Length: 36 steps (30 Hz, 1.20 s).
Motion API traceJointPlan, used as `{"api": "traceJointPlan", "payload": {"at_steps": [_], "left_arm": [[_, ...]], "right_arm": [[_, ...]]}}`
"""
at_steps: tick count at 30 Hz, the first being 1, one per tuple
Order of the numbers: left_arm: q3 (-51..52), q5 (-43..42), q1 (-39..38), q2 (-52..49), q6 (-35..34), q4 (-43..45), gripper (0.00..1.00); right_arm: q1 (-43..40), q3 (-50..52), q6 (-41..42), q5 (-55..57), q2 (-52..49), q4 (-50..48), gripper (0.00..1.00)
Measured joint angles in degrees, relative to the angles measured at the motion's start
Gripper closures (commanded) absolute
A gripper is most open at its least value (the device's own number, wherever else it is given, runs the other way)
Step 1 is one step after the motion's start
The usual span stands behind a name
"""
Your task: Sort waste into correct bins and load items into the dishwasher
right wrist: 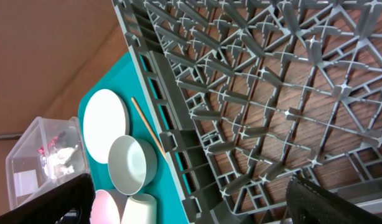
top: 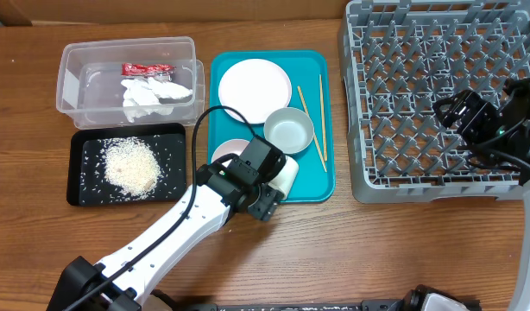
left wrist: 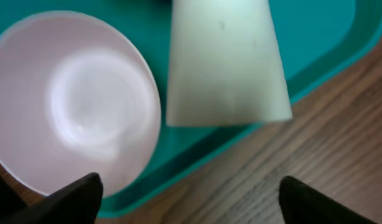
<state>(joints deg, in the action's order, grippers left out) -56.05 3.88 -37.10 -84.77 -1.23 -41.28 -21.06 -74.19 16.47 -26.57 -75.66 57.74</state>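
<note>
A: How did the left pincer (left wrist: 190, 196) stand?
B: Wide apart, holding nothing, just above the small white cup (left wrist: 225, 62). The cup sat at the teal tray's (left wrist: 321, 37) near edge, just right of the small pink bowl.
A: And the right pincer (right wrist: 191, 202)?
B: Wide too, empty, above the grey dish rack (right wrist: 272, 93) on the surface's (top: 403, 250) right side.

The clear tub (top: 75, 60) holds the crumpled red wrapper (top: 147, 68) and the white tissue (top: 148, 93). Just in front of it, the black tray (top: 84, 194) carries the rice (top: 131, 164) — a heap with stray grains. On the teal tray (top: 327, 186) sit the large plate (top: 255, 85), grey bowl (top: 289, 130), small pink bowl, white cup (top: 287, 177) — on its side — and chopsticks (top: 312, 130). The grey dish rack (top: 420, 86) stands at the desk's right.
</note>
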Motion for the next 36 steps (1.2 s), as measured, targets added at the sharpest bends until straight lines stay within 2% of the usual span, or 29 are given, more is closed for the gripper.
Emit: {"api": "traceJointPlan", "payload": {"at_steps": [7,14,18,24,30,36], "left_arm": [[0.0,3.08,-0.02,-2.95,7.13,4.72,0.0],[0.24,11.85,-1.81,-6.84,8.79,6.34,0.0],[0.59,16.04,-4.74,-7.13,9.03,11.78,0.0],[3.45,18.56,-6.91,-7.15,9.38,18.14,0.16],[6.19,19.17,-7.06,-7.19,9.81,19.39,0.44],[6.21,19.34,-7.08,-7.19,9.97,23.65,0.41]], "right_arm": [[0.0,0.0,0.02,-0.02,-0.07,0.04,0.0],[0.0,0.0,-0.04,0.0,-0.07,0.09,0.0],[0.0,0.0,0.0,-0.02,-0.07,0.07,0.0],[0.0,0.0,0.02,-0.02,-0.11,0.02,0.0],[0.0,0.0,-0.02,-0.02,-0.13,0.0,0.0],[0.0,0.0,0.0,-0.02,-0.15,-0.04,0.0]]}}
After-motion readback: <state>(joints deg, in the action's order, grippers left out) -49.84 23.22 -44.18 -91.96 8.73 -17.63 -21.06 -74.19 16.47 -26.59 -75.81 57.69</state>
